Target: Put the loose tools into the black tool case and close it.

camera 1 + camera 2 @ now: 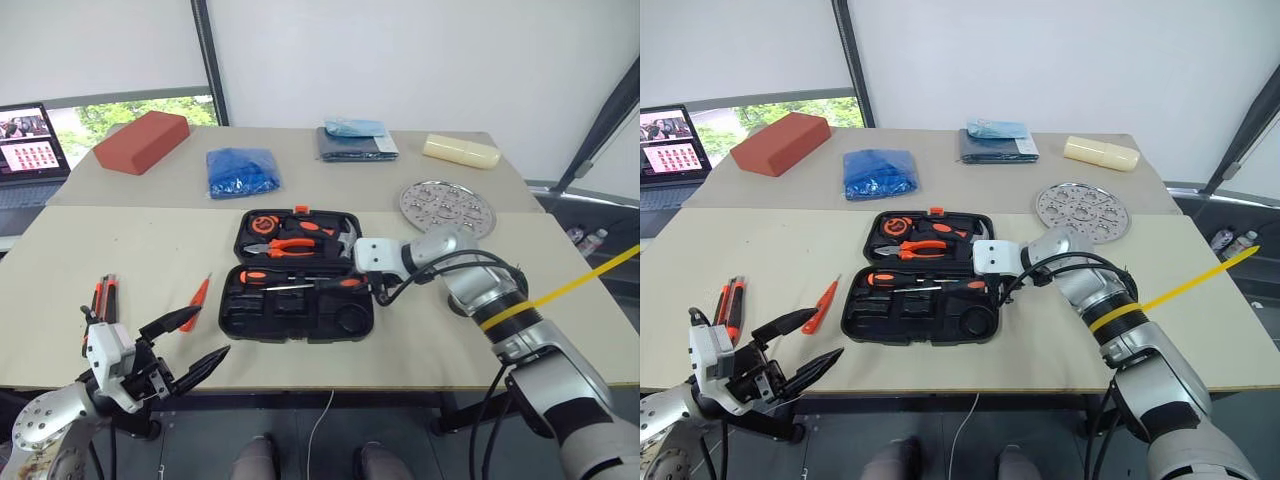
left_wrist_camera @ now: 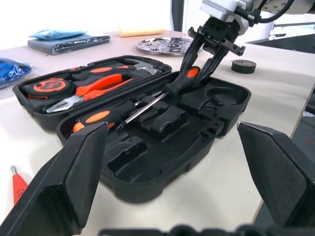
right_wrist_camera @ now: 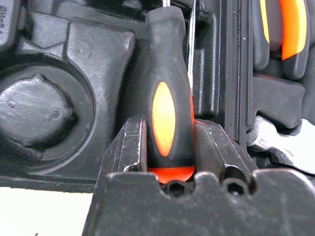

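from the head views we see the black tool case [image 1: 296,275] lying open on the table [image 1: 120,260], with the right gripper [image 1: 378,287] reaching into its near half. the right wrist view shows what they cannot: its two fingers [image 3: 129,147] clamp the butt of an orange-and-black screwdriver [image 3: 166,115] tilted over the case. the left wrist view adds a small grey tape ring [image 2: 243,66] beyond the case. a second screwdriver [image 1: 270,276] lies in the case. the slim orange tester [image 1: 199,291] and the utility knife [image 1: 103,298] rest loose on the table to the case's left. the left gripper [image 1: 188,342] hangs at the table edge, jaws spread wide, empty. the pliers [image 1: 292,245] partly hide the lid's other tools.
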Motion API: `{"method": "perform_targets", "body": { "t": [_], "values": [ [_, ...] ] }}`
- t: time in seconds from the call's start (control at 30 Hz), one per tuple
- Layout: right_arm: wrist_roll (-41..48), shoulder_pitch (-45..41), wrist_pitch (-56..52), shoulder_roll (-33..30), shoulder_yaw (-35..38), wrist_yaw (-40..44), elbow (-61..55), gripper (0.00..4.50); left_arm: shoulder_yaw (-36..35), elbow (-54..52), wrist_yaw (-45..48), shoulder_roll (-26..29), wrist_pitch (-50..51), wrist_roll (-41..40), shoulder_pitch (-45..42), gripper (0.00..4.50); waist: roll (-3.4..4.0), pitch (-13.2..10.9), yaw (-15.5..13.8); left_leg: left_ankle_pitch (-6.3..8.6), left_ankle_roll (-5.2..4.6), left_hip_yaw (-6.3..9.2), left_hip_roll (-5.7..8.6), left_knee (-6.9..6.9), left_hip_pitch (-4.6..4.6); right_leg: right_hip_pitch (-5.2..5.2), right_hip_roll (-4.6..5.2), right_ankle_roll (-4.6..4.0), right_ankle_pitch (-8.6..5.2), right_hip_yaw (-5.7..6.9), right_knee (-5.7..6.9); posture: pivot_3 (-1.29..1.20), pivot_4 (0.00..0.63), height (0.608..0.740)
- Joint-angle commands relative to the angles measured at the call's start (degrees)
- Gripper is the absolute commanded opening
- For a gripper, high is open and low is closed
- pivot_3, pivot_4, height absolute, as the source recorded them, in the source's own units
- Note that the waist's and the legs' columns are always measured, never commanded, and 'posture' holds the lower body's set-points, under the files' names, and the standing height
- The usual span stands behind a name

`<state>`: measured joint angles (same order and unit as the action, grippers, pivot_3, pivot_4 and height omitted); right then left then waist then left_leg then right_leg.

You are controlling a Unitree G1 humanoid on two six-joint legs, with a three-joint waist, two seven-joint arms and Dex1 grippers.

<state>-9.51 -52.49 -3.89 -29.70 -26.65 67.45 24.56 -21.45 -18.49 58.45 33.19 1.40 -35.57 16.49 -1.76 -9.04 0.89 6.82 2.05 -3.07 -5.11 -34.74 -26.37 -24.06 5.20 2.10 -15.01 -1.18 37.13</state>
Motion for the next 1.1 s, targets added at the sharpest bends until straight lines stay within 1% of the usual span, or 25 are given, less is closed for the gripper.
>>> {"method": "perform_targets", "body": {
  "t": [0.03, 0.1, 0.2, 0.23, 0.3, 0.37, 0.57, 0.67, 0.77, 0.87, 0.97, 1.1],
  "values": [
    [2.93, -1.58, 7.03, -0.61, 2.88, 2.97, 2.38, 2.66, -0.64, -0.01, 0.20, 0.37, -1.09, 0.24, -0.29, 4.50, 0.00, 0.00, -0.03, -0.01, 0.01, 0.00, 0.00, 0.00, 0.00, 0.00, 0.00, 0.00, 0.00, 0.00, 0.00, 0.00, 0.150, 0.740],
    [5.98, -3.74, 11.13, -0.82, 5.04, 6.45, 5.62, 3.30, -0.97, 0.43, 0.28, 0.46, -1.19, 0.34, -0.40, 4.50, 0.00, 0.00, -0.03, -0.01, 0.01, 0.00, 0.00, -0.01, 0.00, 0.02, 0.00, 0.01, 0.00, 0.00, 0.00, 0.00, 0.150, 0.740],
    [10.98, -7.75, 14.60, -0.36, 8.70, 12.21, 11.85, 3.30, -1.60, 1.01, 0.40, 0.53, -1.77, 0.53, -0.35, 4.50, 0.00, -0.01, 0.00, -0.02, -0.01, -0.01, 0.00, -0.02, 0.00, 0.02, 0.00, 0.03, 0.02, 0.00, 0.00, 0.00, 0.150, 0.740],
    [13.30, -8.47, 12.45, 0.52, 10.13, 13.90, 13.22, 3.30, -1.81, 1.19, 0.34, 0.43, -2.06, 0.63, -0.23, 4.50, 0.01, -0.01, 0.00, -0.02, -0.01, 0.00, 0.00, -0.03, 0.00, 0.03, 0.00, 0.03, 0.02, -0.01, 0.00, 0.00, 0.150, 0.740],
    [15.92, -9.31, 9.86, 3.25, 12.44, 13.41, 16.42, 2.72, -2.05, 1.31, -0.14, 0.09, -2.22, 0.69, -0.15, 4.50, 0.00, 0.00, 0.00, -0.03, -0.01, 0.00, -0.01, -0.03, 0.01, 0.04, -0.01, 0.03, 0.03, 0.00, 0.01, 0.00, 0.150, 0.740],
    [15.82, -8.99, 9.44, 5.83, 13.22, 11.27, 18.71, 2.21, -1.94, 1.12, -0.60, -0.17, -2.19, 0.90, -0.02, 4.50, 0.00, 0.00, 0.17, -0.03, -0.01, 0.01, -0.04, -0.03, 0.03, 0.05, -0.03, 0.02, 0.03, 0.00, 0.02, 0.00, 0.150, 0.740],
    [12.16, -5.53, 12.06, 12.02, 12.11, 4.45, 21.64, 0.08, -2.02, 0.52, -2.10, -0.90, -2.19, 1.17, 0.92, 4.50, 0.01, 0.00, 0.10, -0.04, 0.00, -0.02, -0.06, 0.00, 0.02, 0.02, -0.04, 0.00, 0.04, -0.01, 0.06, 0.00, 0.150, 0.740],
    [10.19, -4.49, 13.93, 13.62, 11.30, 2.53, 23.38, 0.03, -2.10, 0.56, -2.53, -0.86, -2.08, 1.26, 0.73, 4.50, 0.01, -0.01, -0.07, -0.05, 0.03, -0.02, -0.05, -0.01, 0.02, 0.02, -0.04, 0.01, 0.05, 0.00, 0.06, 0.00, 0.150, 0.740],
    [8.55, -3.28, 15.03, 14.59, 10.03, 2.71, 24.47, 0.03, -2.14, 0.60, -3.08, -0.75, -1.91, 1.30, 0.35, 4.50, 0.01, 0.00, -0.04, -0.05, 0.07, -0.02, -0.06, -0.03, 0.02, 0.03, -0.04, 0.01, 0.08, 0.00, 0.07, 0.00, 0.150, 0.740],
    [7.43, -2.75, 15.59, 15.17, 9.44, 2.37, 25.43, 0.03, -2.05, 0.67, -3.38, -0.61, -1.92, 1.38, 0.22, 4.50, 0.02, 0.01, 0.07, -0.05, 0.07, -0.02, -0.06, -0.03, 0.04, 0.04, -0.04, 0.00, 0.09, 0.00, 0.08, 0.00, 0.150, 0.740],
    [4.62, -1.40, 18.71, 15.26, 7.05, 2.17, 25.50, 0.03, -2.08, 0.63, -3.92, -0.65, -1.95, 1.85, 0.57, 4.50, 0.02, 0.02, 0.13, -0.05, 0.07, -0.01, -0.07, -0.02, 0.10, 0.08, -0.06, 0.00, 0.09, 0.00, 0.10, 0.00, 0.150, 0.740],
    [2.77, -0.82, 19.02, 15.98, 5.66, 1.00, 25.42, 0.03, -2.13, 0.87, -5.03, -0.52, -1.79, 3.03, 1.14, 4.50, 0.01, 0.06, 0.23, -0.05, 0.08, -0.01, -0.07, -0.01, 0.20, 0.13, -0.05, 0.00, 0.09, 0.00, 0.10, 0.00, 0.150, 0.740]
  ]
}}
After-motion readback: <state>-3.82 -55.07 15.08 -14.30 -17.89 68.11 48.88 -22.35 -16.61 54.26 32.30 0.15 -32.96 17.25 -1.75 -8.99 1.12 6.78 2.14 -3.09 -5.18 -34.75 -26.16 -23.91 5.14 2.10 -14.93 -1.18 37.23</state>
